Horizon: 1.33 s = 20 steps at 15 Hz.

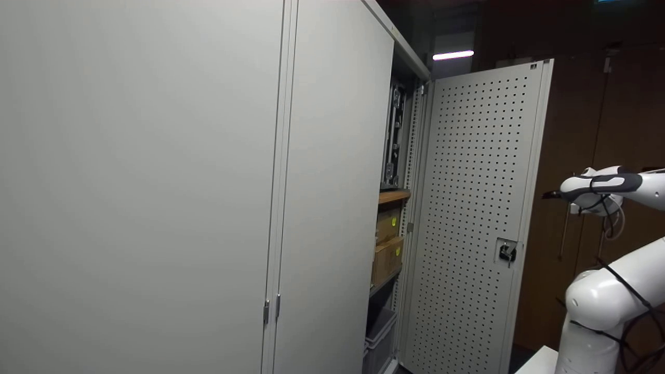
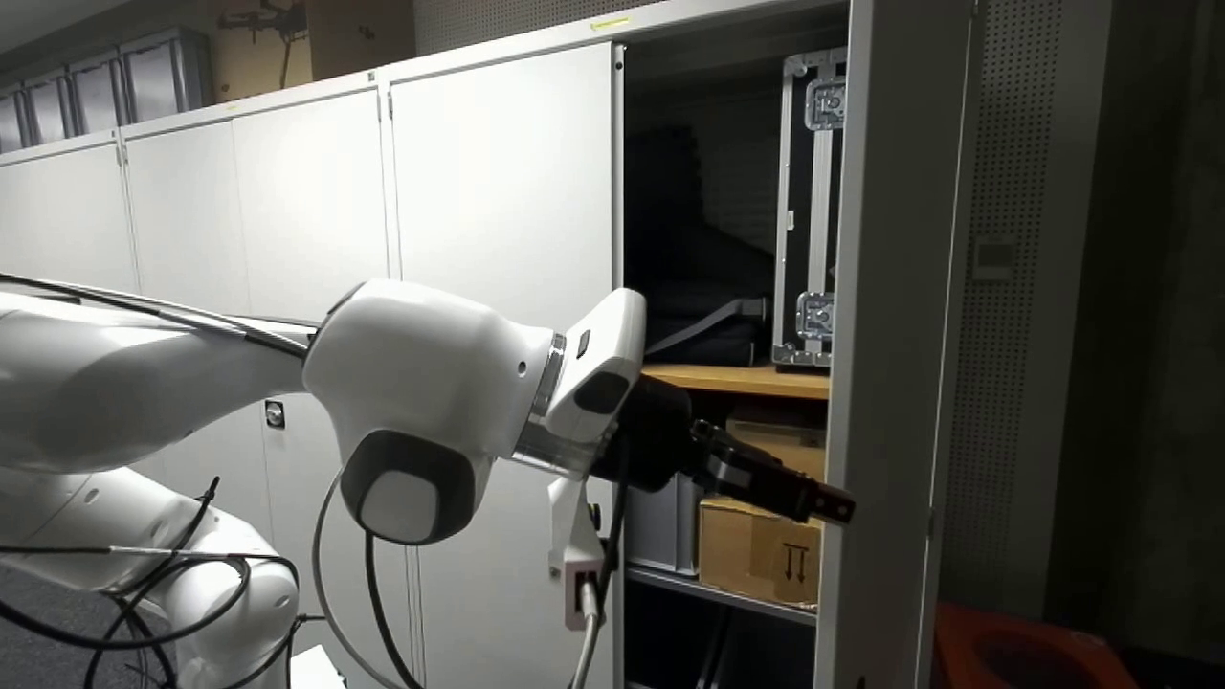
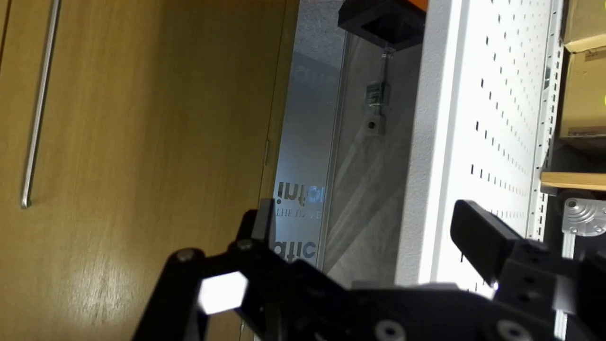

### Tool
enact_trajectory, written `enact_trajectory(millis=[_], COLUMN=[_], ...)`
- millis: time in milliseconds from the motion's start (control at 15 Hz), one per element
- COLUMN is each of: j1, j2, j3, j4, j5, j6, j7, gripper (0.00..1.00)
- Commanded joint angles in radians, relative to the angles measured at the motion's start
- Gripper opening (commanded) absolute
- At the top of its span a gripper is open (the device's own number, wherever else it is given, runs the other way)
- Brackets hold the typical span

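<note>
- Probably in the approach step: reaches with the arm (image 2: pixel 431 373) toward the free edge of the perforated door (image 1: pixel 470 182).
- Has the jaws spread wide, with nothing pinched; in the wrist view, shows the door edge between them, but not possible to tell about contact.
- In an exterior view, shows the door standing open at the far end of the light cabinet (image 1: pixel 337 156), near the cardboard boxes (image 2: pixel 761 555) inside.
- Next, would seem to call for careful lining up with this edge before any closing.
</note>
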Motion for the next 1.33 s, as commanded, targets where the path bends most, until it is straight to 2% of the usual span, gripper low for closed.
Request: enact_trajectory(millis=[0,1267], j1=[0.066,0.198], j2=[-0.046,-0.097], j3=[-0.028,-0.066], j4=[0.056,0.156], j5=[0.010,0.034], j6=[-0.057,-0.202], j7=[-0.053,-0.159], gripper=[1.00,1.00])
